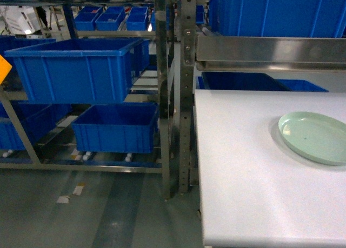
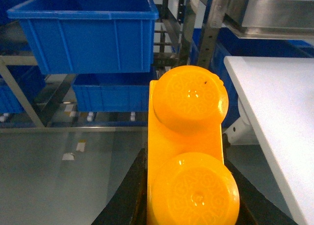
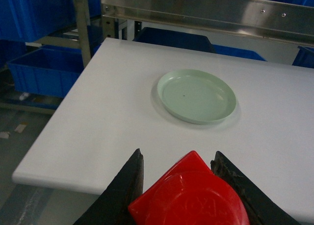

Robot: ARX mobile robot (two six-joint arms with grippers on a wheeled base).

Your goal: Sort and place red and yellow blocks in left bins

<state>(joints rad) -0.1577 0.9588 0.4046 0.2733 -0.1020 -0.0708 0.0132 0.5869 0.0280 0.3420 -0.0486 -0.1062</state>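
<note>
In head view, blue crates (image 1: pixel 75 67) sit on racks at left, a green plate (image 1: pixel 316 135) on the white table (image 1: pixel 243 178); no arms visible. Left wrist: left gripper (image 2: pixel 189 205) clamps the yellow brick (image 2: pixel 189 137), upper crate (image 2: pixel 88 34) well ahead, so releasing early likely drops it on the floor. Right wrist: right gripper (image 3: pixel 189 195) grips the red block (image 3: pixel 189 195) over table edge; it could slip off w/ a jolt.

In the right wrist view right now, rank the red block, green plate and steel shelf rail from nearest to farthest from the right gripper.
1. Red block: held in the right gripper.
2. Green plate: on the white table, ahead.
3. Steel shelf rail: beyond the table's far edge.
</note>
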